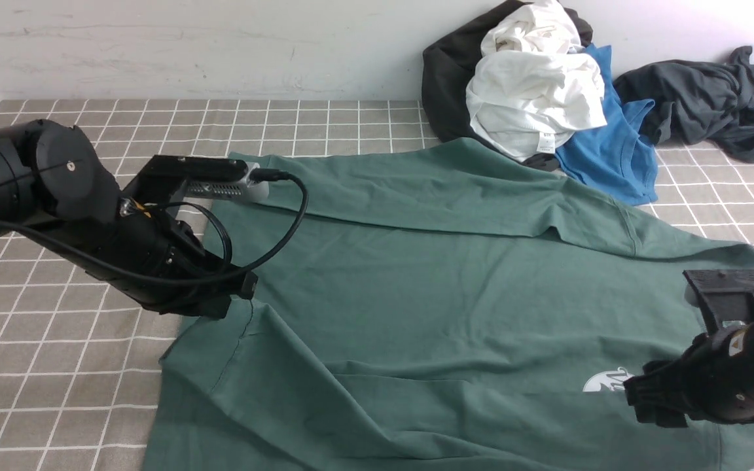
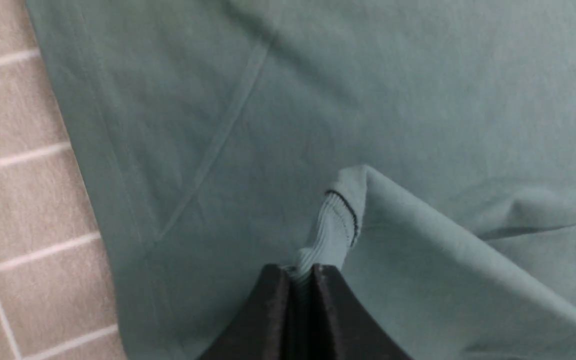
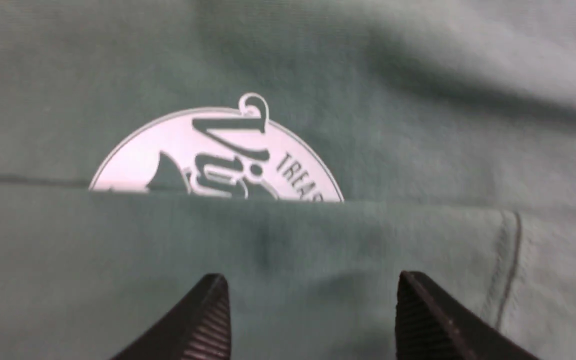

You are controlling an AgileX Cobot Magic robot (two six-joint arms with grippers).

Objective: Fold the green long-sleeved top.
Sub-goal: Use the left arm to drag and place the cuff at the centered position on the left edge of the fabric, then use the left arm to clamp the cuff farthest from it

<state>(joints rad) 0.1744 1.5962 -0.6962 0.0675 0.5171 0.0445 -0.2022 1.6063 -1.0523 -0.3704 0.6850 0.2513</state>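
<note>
Green top (image 1: pixel 429 275): spread flat across the middle and right of the checked cloth (image 1: pixel 56 366), one sleeve laid across its far side
Left edge: seen running over bare checked cloth, with open squares all along that side and beyond the far-left corner
Near edge: cut off by the bottom of the front view, so the room there cannot be judged
Far-right edge: crowded; a white garment (image 1: pixel 534 98), a blue garment (image 1: pixel 612 157) and a black garment (image 1: pixel 446 78) are heaped against the top, and the blue one is touching it
Dark grey garment (image 1: pixel 704 98): bunched further right by the wall, apart from the top
Left gripper (image 2: pixel 300 272): fingers pressed together, and the ribbed cuff (image 2: pixel 333 225) is pinched between them; the sleeve end is drawn up into a small peak over the body of the top
Right gripper (image 3: pixel 308 290): fingers held wide apart, nothing between them; it is poised over a folded edge of the top, just beside the white logo (image 3: pixel 218 155), which is half covered by that fold
Contact on the right: whether the tips touch the fabric cannot be told
</note>
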